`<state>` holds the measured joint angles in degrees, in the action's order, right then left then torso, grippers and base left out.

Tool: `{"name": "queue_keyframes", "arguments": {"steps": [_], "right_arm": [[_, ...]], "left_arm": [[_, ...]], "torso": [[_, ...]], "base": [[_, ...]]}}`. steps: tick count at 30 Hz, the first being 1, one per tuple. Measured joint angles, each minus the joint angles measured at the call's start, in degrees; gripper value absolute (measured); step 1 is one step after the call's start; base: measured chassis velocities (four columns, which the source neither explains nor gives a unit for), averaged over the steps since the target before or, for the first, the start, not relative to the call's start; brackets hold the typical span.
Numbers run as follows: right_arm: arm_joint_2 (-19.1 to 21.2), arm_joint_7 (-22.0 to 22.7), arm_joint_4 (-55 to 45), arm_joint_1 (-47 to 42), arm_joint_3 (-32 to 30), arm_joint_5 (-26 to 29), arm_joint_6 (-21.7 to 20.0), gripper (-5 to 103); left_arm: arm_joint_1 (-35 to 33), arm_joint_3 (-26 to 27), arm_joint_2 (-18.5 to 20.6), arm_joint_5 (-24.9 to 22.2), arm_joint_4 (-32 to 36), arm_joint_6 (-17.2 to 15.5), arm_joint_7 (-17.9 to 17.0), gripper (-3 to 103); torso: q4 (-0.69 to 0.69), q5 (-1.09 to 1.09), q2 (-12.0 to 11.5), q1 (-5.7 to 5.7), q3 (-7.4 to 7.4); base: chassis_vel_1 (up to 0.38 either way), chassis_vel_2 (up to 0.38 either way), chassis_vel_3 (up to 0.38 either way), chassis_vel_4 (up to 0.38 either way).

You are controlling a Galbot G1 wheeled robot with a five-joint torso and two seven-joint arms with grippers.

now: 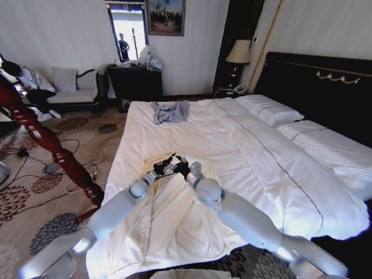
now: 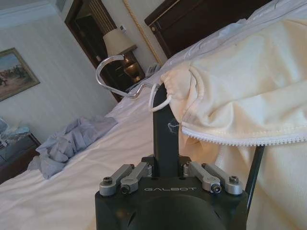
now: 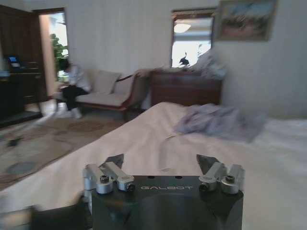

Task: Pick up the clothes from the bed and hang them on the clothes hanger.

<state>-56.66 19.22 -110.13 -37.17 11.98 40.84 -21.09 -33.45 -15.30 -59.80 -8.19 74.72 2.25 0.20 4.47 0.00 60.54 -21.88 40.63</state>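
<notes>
Wooden post (image 1: 52, 148) seen beside the bed (image 1: 232, 145) | left end effector (image 1: 164, 167) pressed together on the clothes hanger (image 2: 165, 129) at the collar of the cream clothes (image 1: 168, 215), spread on the near sheet | right end effector (image 1: 185, 167) held spread just beside it | grey-blue garment (image 1: 171, 111) lying farther up.

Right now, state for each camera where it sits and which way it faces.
Head view: high on the robot, looking down the bed at the cream garment; both arms meet there, left gripper, right gripper.
Left wrist view: low over the sheet, facing the headboard; its shut gripper holds the hanger at the collar.
Right wrist view: faces the sofa; open gripper.
Shared: grey-blue garment.
</notes>
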Motion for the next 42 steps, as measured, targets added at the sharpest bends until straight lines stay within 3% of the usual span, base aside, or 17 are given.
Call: {"name": "queue_keyframes", "arguments": {"steps": [2, 6, 11, 16, 21, 27, 42], "right_arm": [[2.28, -0.44, -0.87, -0.94, -3.03, -0.49, -0.04, 93], [6.81, -2.05, -2.80, -3.35, -8.13, -0.94, -0.22, 99], [12.11, -4.95, -4.01, -9.46, -14.58, -3.28, -2.01, 100], [13.76, -6.13, 0.70, -14.32, -17.23, -8.78, -2.61, 100], [12.68, -9.06, 5.13, -13.94, -14.54, -13.89, -0.95, 100], [10.57, -9.89, 6.87, -7.55, -9.07, -13.87, -0.19, 100], [9.82, -10.58, 12.09, -0.61, 0.27, -15.41, 0.02, 100]], "left_arm": [[-0.30, 0.20, 0.05, 0.10, 0.13, 0.00, -0.02, 22], [-0.87, 0.47, 0.03, 0.44, 0.27, 0.08, -0.11, 22], [-1.14, 1.09, -0.06, 0.42, 0.43, 0.11, -0.13, 22], [-1.10, 1.19, 0.57, 0.13, 1.12, 1.01, 0.21, 22], [-1.09, 0.84, 1.29, -0.51, 2.42, 1.69, 0.65, 22], [-1.23, 0.50, 2.54, -0.23, 3.68, 2.17, 0.83, 22], [-1.70, -0.42, 3.39, 1.32, 5.14, 2.75, 1.85, 22]], "torso": [[0.00, 0.02, 0.00, 0.00, 0.00], [-0.01, 0.01, 0.00, 0.00, 0.00], [0.00, 0.00, 0.00, 0.00, 0.00], [0.00, 0.01, 0.00, 0.00, 0.00], [0.00, 0.01, 0.00, 0.00, 0.00], [-0.04, -0.01, 0.00, 0.00, 0.01], [0.00, 0.00, 0.00, 0.00, 0.00]], "base": [[0.000, 0.000, 0.000, 0.000], [0.000, 0.000, 0.000, 0.000], [0.000, 0.000, 0.000, 0.000], [0.000, 0.000, 0.000, 0.000], [0.000, 0.000, 0.000, 0.000], [0.000, 0.000, 0.000, 0.000], [0.000, 0.000, 0.000, 0.000]]}}
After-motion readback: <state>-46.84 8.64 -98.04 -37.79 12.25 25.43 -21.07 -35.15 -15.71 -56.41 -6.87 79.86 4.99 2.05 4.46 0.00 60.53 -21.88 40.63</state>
